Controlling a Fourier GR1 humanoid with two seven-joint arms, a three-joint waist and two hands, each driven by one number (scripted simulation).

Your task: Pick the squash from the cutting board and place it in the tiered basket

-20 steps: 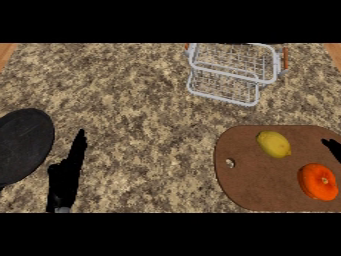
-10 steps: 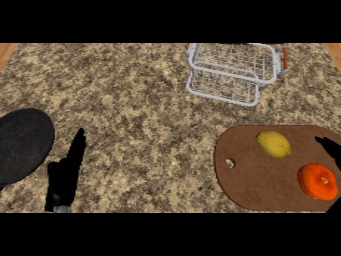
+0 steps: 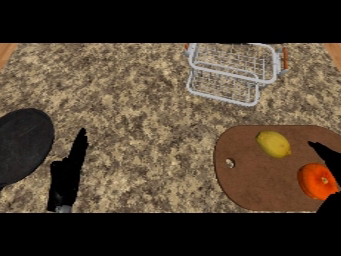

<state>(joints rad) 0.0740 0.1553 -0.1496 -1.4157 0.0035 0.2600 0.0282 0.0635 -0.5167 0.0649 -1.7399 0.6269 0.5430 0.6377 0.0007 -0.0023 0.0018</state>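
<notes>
A: Well, from the head view, what lies on the counter?

B: A speckled stone top with wood showing at both far corners. Toward the back, right of centre, stands the tiered basket, white wire, with an orange handle at each side. Nothing lies in it.

A: And the squash?

B: The squash is the orange, ribbed thing on the cutting board, near the board's right side. The board is brown and rounded, with a small hole near its left edge, and sits at the lower right of the counter, well apart from the basket.

A: Anything else on the board?

B: A yellow lemon, in the board's upper middle, above and to the left of the squash. The two are near each other and do not touch.

A: Where is the right hand?

B: The right hand comes in at the lower right edge, over the board's right side. Its fingers are stretched out straight, pointing up and to the left, with the tip just right of the lemon and clear of it. It partly covers the squash and grasps nothing.

A: The left hand?

B: The left hand rests at the lower left, fingers straight and pointing up, holding nothing. Just to its left lies a black pan, partly cut off by the edge.
</notes>
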